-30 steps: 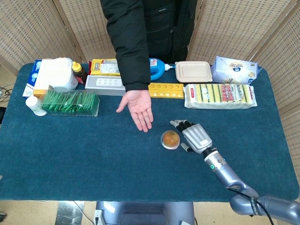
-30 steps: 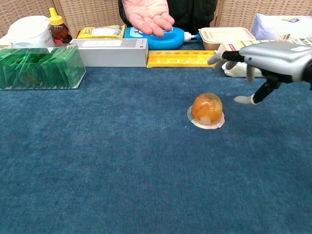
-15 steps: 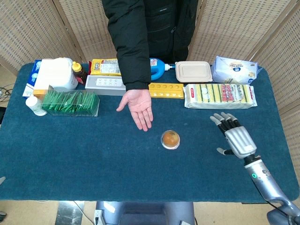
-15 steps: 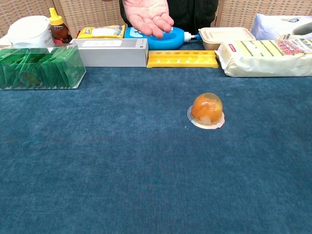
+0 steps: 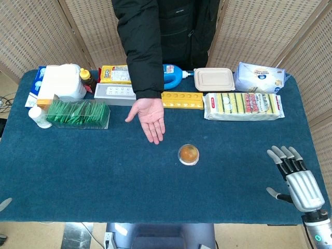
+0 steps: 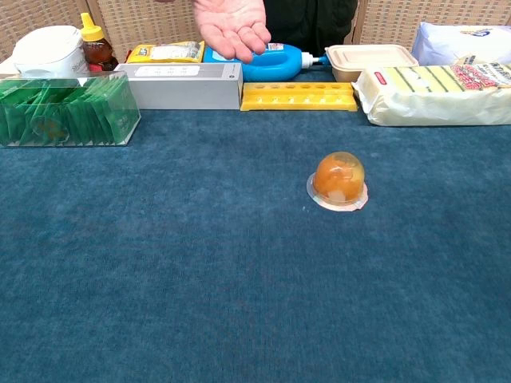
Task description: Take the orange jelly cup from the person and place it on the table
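The small round orange jelly cup (image 5: 188, 154) sits by itself near the middle of the blue cloth surface (image 5: 104, 176), resting on its wide white rim with the orange dome on top. Nothing touches it. The person's bare open hand (image 5: 149, 118) hangs palm up just beyond the cup and has nothing in it. So the job looks done: the cup is out of the person's hand and down on the surface, and there seems to be nothing left but for the arm to rest. The robot's silver right hand (image 5: 295, 176) is far off at the right edge of the surface, well apart from the cup, with its fingers spread wide and nothing in them. Only a fingertip of the left hand shows, at the left edge of the head view. Only the head view shows the right hand; the chest view misses it. The chest view (image 6: 339, 179) shows the cup from the side, so you can see the fruit bits inside and the flat rim lying on the cloth.
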You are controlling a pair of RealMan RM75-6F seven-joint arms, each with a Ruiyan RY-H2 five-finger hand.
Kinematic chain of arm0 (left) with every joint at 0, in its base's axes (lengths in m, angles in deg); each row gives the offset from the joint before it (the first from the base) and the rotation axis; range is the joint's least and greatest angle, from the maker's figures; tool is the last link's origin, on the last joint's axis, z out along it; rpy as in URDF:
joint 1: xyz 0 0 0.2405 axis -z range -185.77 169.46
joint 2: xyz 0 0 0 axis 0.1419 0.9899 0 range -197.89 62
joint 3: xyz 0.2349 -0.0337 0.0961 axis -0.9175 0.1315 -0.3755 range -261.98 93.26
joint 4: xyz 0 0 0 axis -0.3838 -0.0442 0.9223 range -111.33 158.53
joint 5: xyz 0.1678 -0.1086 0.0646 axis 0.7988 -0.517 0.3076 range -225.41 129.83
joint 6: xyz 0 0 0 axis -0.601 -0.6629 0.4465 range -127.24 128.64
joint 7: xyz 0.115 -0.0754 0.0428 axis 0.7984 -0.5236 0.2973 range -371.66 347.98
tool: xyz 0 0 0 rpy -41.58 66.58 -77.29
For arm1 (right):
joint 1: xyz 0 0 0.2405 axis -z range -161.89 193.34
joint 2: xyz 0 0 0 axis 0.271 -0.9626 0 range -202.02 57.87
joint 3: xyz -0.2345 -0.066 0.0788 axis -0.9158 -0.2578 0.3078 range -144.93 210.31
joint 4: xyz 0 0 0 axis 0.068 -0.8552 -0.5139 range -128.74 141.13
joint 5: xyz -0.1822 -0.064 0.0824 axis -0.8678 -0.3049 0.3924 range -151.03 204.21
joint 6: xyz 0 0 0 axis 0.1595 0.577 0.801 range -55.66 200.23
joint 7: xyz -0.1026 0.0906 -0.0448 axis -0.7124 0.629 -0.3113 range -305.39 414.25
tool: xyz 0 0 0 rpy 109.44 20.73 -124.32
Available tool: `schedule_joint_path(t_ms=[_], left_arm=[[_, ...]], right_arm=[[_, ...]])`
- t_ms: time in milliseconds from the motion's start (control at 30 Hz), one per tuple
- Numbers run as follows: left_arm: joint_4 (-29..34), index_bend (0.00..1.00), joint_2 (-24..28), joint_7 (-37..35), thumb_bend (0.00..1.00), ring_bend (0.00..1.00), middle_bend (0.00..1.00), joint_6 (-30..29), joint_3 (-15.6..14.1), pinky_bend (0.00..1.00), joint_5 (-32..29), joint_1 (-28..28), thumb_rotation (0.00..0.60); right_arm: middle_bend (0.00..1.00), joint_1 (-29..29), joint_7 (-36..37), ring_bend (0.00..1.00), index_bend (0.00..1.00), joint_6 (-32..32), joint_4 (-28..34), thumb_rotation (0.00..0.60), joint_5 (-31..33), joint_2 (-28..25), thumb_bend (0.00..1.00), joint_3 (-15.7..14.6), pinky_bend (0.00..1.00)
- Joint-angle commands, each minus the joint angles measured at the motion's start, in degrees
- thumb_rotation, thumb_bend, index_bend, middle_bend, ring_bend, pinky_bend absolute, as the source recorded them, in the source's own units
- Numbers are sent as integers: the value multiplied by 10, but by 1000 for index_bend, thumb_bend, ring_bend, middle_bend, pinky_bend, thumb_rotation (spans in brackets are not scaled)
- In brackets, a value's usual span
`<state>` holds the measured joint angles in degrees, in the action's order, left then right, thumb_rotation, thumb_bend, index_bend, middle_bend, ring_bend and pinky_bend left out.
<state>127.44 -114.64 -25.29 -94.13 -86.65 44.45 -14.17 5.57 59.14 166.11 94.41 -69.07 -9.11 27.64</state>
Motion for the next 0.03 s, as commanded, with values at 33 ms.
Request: schedule_joint_path(t_ms=[33], left_arm=[[0,0,-1,2,75,0,0,-2,-1,68,1,-1,600]], right_arm=[[0,4,-2,0,10,-2,7,600,0,-4,68,3,0]])
